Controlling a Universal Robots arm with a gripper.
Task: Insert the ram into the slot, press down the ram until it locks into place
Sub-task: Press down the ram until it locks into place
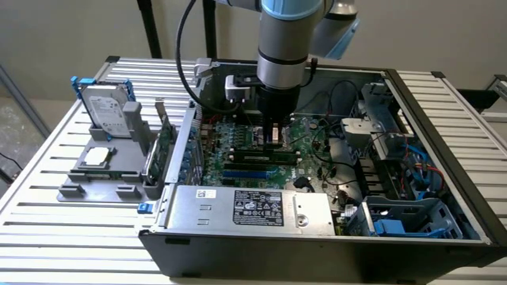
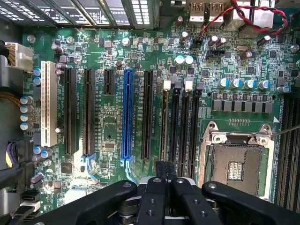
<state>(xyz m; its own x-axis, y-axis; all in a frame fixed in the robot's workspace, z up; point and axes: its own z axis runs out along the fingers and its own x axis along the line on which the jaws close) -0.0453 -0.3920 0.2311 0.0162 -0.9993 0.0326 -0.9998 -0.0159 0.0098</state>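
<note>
In the exterior view the ram (image 1: 262, 157), a long green stick with black chips, stands on edge in a black socket on the motherboard (image 1: 237, 139). My gripper (image 1: 273, 138) hangs straight down inside the open computer case, just above and behind the ram's middle. The wrist view looks down on the parallel black memory slots (image 2: 184, 126) with pale end clips. The gripper (image 2: 165, 169) has its two fingertips (image 2: 159, 168) pressed together over the near end of those slots. I cannot make out the ram's thin top edge in the wrist view.
A blue socket (image 2: 126, 117) and longer black expansion sockets lie beside the memory slots, and an open processor socket (image 2: 236, 164) sits on the other side. The power supply (image 1: 253, 208) and drive cages (image 1: 396, 219) crowd the case. A hard drive (image 1: 107, 110) stands on a grey fixture outside.
</note>
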